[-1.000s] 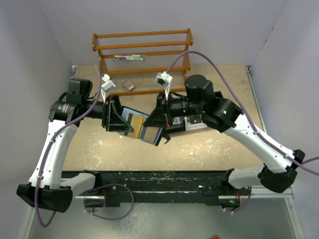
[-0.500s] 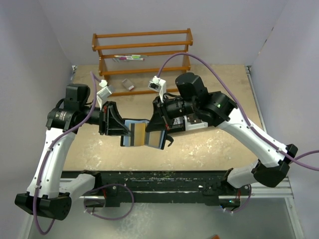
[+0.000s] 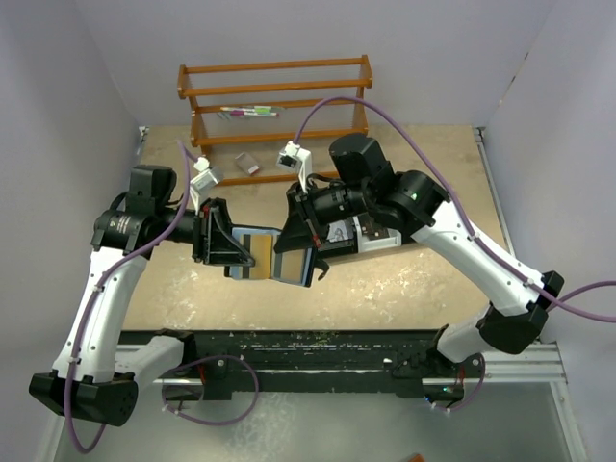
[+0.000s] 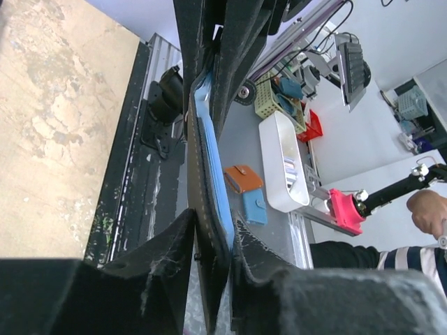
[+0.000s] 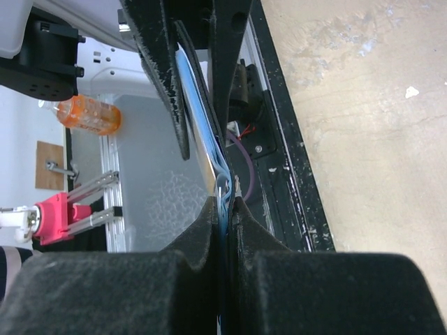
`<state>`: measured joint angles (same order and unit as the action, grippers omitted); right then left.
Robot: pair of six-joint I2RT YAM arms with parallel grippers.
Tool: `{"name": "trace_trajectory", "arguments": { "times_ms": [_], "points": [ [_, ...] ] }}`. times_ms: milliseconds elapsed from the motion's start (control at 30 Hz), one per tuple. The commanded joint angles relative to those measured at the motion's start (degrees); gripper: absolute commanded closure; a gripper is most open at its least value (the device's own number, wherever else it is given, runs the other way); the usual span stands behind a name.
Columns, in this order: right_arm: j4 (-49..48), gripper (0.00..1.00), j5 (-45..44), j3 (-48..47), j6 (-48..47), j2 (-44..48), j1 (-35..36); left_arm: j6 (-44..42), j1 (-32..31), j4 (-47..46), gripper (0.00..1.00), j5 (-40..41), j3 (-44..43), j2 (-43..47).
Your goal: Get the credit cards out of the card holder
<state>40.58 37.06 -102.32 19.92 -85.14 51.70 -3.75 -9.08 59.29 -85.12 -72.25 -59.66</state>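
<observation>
The card holder (image 3: 292,262) hangs open in mid-air over the table, black outside with blue-grey lining, stretched between my two grippers. An orange-tan credit card (image 3: 262,252) shows on its left half. My left gripper (image 3: 236,252) is closed over the left flap. In the left wrist view its fingers (image 4: 213,220) press both sides of the black and blue flap (image 4: 209,139). My right gripper (image 3: 295,246) pinches the top of the right half. In the right wrist view it (image 5: 225,202) is shut tight on the thin blue lining (image 5: 201,115).
A wooden rack (image 3: 274,96) stands at the back with pens (image 3: 248,113) on a shelf. A small grey-white block (image 3: 247,164) lies inside it. A black-and-white tray (image 3: 377,237) sits under the right arm. The black rail (image 3: 308,346) runs along the near edge.
The right arm has swung left and turned the card holder. The holder has gone from tilted to nearly level. The left gripper now sits further over the left flap.
</observation>
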Motion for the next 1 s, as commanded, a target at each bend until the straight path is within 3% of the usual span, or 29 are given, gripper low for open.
{"name": "trace_trajectory", "arguments": {
  "times_ms": [0,133,267,400,533,667,833,967],
  "points": [
    [-0.1,1.0,2.8,-3.0,-0.2,0.2,0.0,-1.0,0.1,-0.8,0.79,-2.4,0.3,0.9],
    [-1.2,0.98,4.5,-1.6,-0.9,0.2,-0.9,-0.6,0.0,-0.5,0.94,-5.9,-0.3,1.2],
    [-4.8,0.48,5.5,1.9,-1.3,2.7,-3.5,0.1,0.1,0.1,0.98,-7.7,-1.8,1.6],
    [-7.2,0.31,5.5,1.9,-0.7,5.2,-7.8,2.2,0.2,-0.6,1.0,-7.9,-2.6,1.4],
    [-7.9,0.29,-3.2,-0.3,2.0,10.0,-10.0,3.4,0.8,-1.3,1.0,-6.7,-3.0,0.5],
    [-16.2,0.28,-9.0,3.5,6.7,17.9,-10.0,8.1,1.7,-6.2,1.0,0.1,-3.0,0.5],
    [-26.3,0.26,-2.3,12.8,13.7,22.2,-8.5,19.1,2.0,-19.7,1.0,5.5,-1.6,2.7],
    [-33.6,0.26,-3.9,20.6,17.4,22.9,-2.7,23.3,2.0,-24.8,1.0,7.4,-2.0,2.4]
  ]
}}
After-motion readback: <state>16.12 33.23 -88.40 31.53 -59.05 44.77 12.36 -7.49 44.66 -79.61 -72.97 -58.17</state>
